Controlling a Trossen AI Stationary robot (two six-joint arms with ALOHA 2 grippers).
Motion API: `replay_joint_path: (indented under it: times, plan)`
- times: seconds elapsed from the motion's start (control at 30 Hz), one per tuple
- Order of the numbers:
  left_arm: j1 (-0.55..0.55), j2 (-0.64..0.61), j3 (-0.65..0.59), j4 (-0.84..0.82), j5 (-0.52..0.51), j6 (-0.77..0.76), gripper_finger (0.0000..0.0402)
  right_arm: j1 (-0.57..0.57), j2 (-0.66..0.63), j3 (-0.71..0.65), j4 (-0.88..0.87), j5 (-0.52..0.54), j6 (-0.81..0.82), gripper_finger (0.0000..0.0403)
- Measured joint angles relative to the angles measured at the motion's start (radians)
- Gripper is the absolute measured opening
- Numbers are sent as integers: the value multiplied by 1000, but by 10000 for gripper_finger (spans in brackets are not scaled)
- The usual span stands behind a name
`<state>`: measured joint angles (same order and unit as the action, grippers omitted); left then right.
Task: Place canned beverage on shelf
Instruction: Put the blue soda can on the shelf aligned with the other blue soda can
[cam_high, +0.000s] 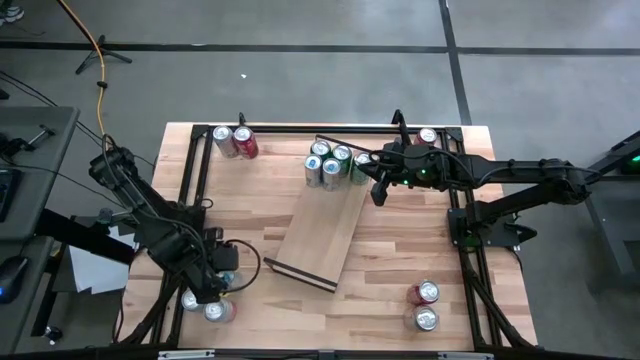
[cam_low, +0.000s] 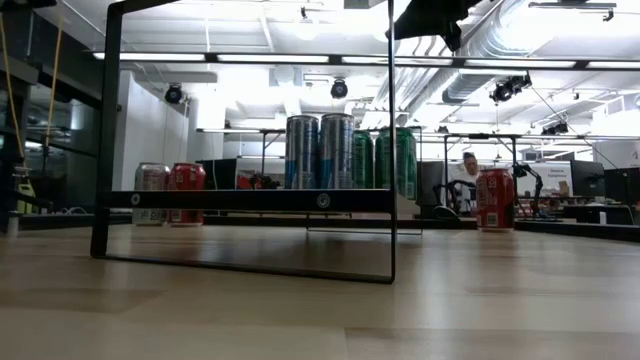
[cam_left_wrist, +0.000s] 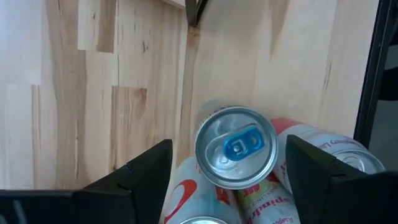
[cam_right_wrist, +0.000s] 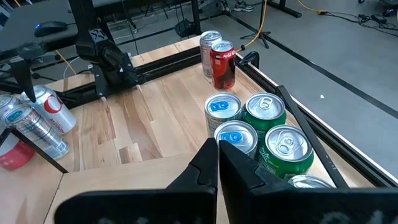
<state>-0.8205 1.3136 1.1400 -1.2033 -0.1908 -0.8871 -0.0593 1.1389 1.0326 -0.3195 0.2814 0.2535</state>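
The shelf (cam_high: 318, 238) is a light-wood board lying aslant mid-table, with several silver and green cans (cam_high: 330, 165) standing on its far end. At the near left corner stands a small group of cans (cam_high: 205, 306). My left gripper (cam_high: 226, 284) hangs open over them, pointing down. Its two fingers (cam_left_wrist: 144, 173) stand on either side of a silver can with a blue tab (cam_left_wrist: 236, 147), apart from it. My right gripper (cam_high: 379, 192) is shut and hovers just right of the cans on the shelf (cam_right_wrist: 249, 121), holding nothing.
Two cans (cam_high: 235, 142) stand at the far left and one red can (cam_high: 428, 136) at the far right. Two more (cam_high: 424, 305) stand near the right front. Black frame rails (cam_high: 190, 190) run along the table's sides. Bare wood lies between shelf and left cans.
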Motion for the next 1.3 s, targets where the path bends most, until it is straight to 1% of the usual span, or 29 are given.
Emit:
replay_joint_path:
  times: [0.2,0.3,0.5,0.67,0.93,1.07,1.17,1.3]
  plan:
    - [-2,1,0,13,-17,3,234,0,0,0,0,0,-8,0]
    - [-1,16,0,14,-19,28,234,0,0,0,0,0,-8,0]
    - [-1,63,0,48,10,81,234,0,0,0,0,0,-8,0]
    - [-1,106,0,43,32,69,234,0,0,0,0,1,-8,0]
    - [2,173,0,19,39,26,234,0,1,0,0,1,-8,0]
    - [2,179,0,19,23,24,233,0,1,0,0,1,-7,0]
    - [2,179,0,13,4,8,220,0,1,0,0,0,1,0]
    - [2,177,0,-23,5,-1,170,0,1,0,0,1,8,0]
